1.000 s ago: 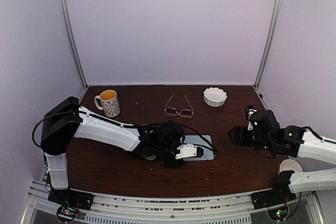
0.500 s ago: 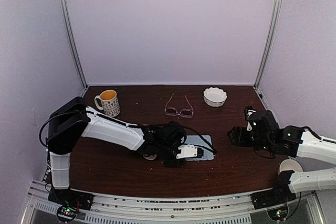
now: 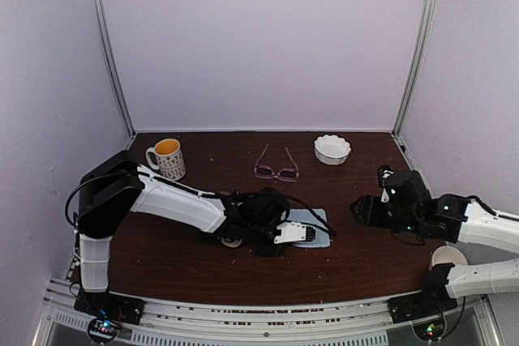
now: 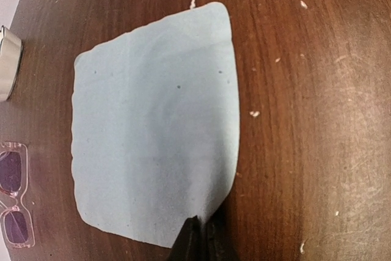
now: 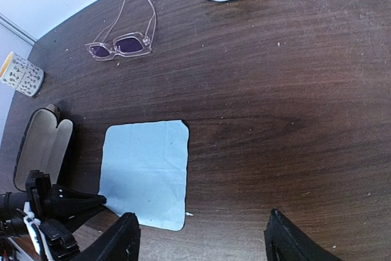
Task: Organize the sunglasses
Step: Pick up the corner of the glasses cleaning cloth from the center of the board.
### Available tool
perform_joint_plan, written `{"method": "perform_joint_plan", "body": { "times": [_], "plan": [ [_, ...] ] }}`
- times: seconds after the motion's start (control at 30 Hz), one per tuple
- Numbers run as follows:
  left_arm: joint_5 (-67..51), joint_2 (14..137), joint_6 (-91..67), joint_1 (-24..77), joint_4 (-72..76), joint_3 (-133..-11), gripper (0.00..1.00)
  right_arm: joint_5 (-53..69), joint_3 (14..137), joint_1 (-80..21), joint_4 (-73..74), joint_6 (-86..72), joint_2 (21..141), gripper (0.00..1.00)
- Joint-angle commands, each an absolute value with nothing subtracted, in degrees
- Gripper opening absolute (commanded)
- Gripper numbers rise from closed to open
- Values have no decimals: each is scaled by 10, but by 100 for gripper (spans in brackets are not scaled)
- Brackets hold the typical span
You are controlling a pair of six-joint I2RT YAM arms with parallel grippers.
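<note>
top view looks down from behind the arms on the whole bench (image 3: 162, 265); wrist views sit nearer; all share the blue cloth (image 5: 146, 172) and pink sunglasses (image 5: 119, 46).

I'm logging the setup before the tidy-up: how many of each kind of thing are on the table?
Glasses: 1
Cloth: 1
Mug: 1
Bowl: 1
Case: 1
White round thing, partly hidden: 1
Total: 6
</note>
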State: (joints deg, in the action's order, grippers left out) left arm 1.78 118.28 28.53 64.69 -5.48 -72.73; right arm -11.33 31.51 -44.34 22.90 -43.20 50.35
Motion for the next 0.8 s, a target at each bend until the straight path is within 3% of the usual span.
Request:
{"method": "perform_joint_plan", "body": {
  "times": [0.0,0.3,0.77],
  "plan": [
    [17,1185,268,642,-39,-711,5,-81,306,-451,222,-517,511,70],
    [-14,1154,220,663,-17,-682,0,-45,310,-505,225,-628,574,66],
    [-17,1126,142,703,29,-624,0,-3,351,-542,204,-650,724,52]
  ]
}}
